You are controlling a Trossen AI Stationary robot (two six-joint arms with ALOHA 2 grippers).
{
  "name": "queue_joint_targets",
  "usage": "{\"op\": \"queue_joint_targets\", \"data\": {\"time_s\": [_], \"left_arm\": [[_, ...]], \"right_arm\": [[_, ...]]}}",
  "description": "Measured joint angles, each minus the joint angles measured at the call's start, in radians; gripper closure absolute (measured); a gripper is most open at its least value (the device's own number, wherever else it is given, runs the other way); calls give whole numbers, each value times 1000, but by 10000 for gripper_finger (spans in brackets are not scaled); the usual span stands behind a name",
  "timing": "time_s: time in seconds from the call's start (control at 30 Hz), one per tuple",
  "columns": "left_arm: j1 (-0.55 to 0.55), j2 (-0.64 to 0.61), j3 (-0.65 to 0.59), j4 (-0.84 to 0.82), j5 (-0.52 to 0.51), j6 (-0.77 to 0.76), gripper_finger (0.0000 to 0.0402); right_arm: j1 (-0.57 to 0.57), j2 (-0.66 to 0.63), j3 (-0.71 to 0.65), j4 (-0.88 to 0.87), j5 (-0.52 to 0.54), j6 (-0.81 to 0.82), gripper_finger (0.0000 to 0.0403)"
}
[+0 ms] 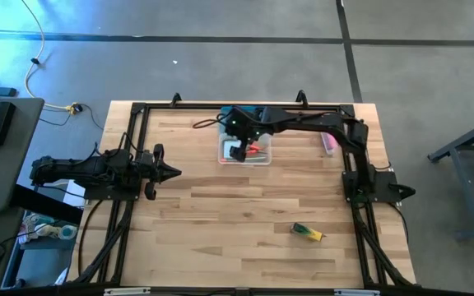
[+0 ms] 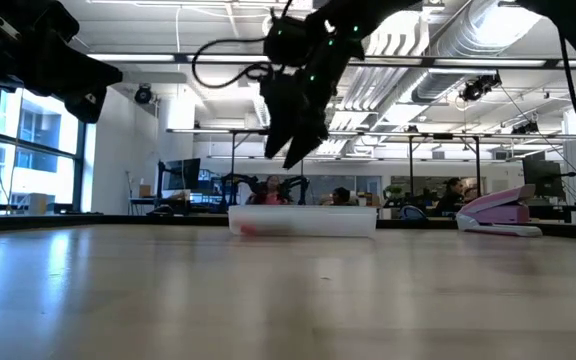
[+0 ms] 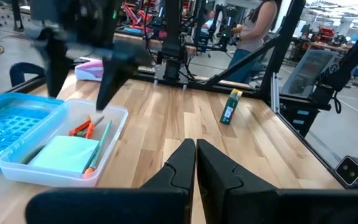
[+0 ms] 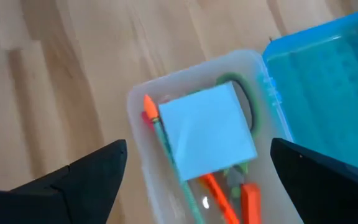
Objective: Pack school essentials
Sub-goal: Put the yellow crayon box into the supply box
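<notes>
Mostly packed, judging by the clear box [image 4: 194, 155] near the worktop's [image 1: 245, 222] far edge: inside lie a light-blue pad [image 4: 207, 130], a green pencil [image 4: 173, 158], an orange pencil [image 4: 216, 190], a red pen [image 3: 79, 127] and, partly hidden under the pad, green scissor handles [image 4: 244, 93]. Blue lid [image 4: 325, 93] hinged open beside. Hovering above the box, right pincer [image 4: 197, 168], spread wide and empty. Left to pack: crayon pack [image 1: 307, 233], well apart near the front. Parked at the left edge, left pincer [image 3: 194, 162], clenched on nothing.
</notes>
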Motion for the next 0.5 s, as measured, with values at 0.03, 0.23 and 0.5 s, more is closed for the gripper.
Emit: {"op": "queue_joint_targets", "data": {"time_s": [0.03,0.23,0.5], "left_arm": [[0,0,0,0,0,0,396],[0,0,0,0,0,0,396],[0,0,0,0,0,0,396]], "right_arm": [[4,-17,0,-18,7,19,20],[48,-107,0,-144,105,106,22],[137,-147,0,-320,176,216,22]]}}
